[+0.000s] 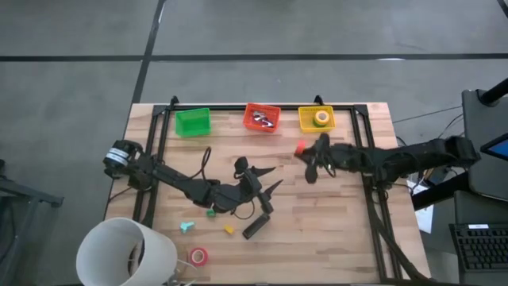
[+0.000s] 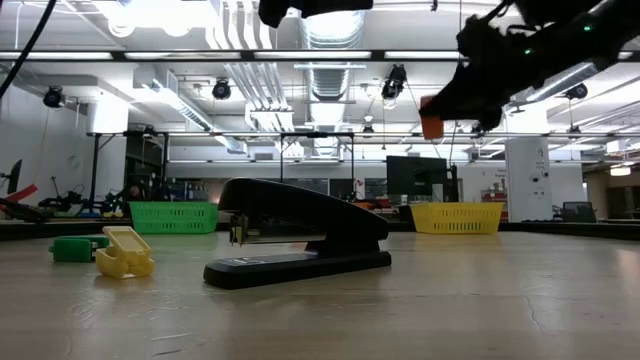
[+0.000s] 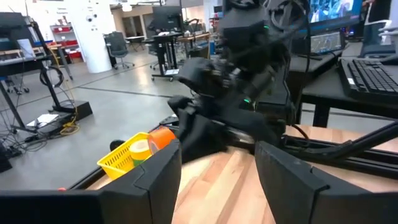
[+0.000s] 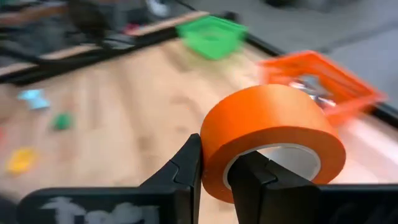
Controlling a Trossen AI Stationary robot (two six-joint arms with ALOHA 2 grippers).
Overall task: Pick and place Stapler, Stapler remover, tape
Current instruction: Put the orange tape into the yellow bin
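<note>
Tape roll [image 4: 272,140], orange, is pinched in my right gripper [image 4: 214,177]: fingers closed across one wall of the ring, one inside the hole and one outside, so it hangs clear of the table. In the overhead view that gripper [image 1: 311,163] is raised near the back of the table, just in front of the yellow bin [image 1: 317,119], which already has a greenish-yellow roll in it. My guess is that's the drop spot, since tape goes with tape. The orange bin [image 1: 262,117] next to it holds small metal bits, and the green bin [image 1: 192,121] looks bare.

Left gripper [image 1: 266,179] waits mid-table, fingers spread, holding nothing. I read it as parked to stay out of the way.

Stapler [image 1: 255,228] lies on the wood near the front, untouched. Another red roll [image 1: 198,256] sits flat near the front edge beside a white bucket [image 1: 127,253]. Small green, teal and yellow pieces lie loose nearby.
</note>
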